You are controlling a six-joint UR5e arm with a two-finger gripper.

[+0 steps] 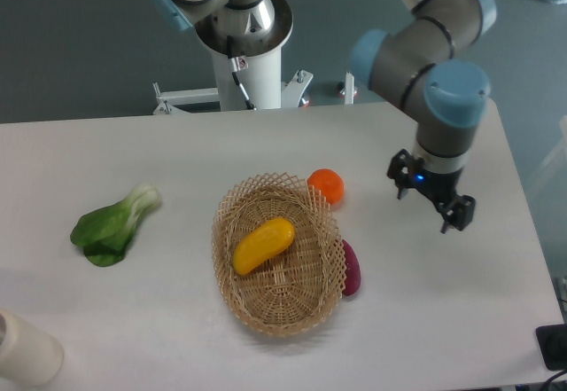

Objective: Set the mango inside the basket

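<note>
The mango (262, 244), yellow shading to orange, lies inside the oval wicker basket (306, 307) in the middle of the table. My gripper (423, 208) hangs above the table to the right of the basket, well apart from it. Its fingers are spread and nothing is between them.
A round orange fruit (327, 185) sits against the basket's far right rim. A dark purple-red vegetable (351, 268) lies against its right side. A green leafy bok choy (113, 226) lies at the left. A white cylinder (25, 350) stands at the front left corner.
</note>
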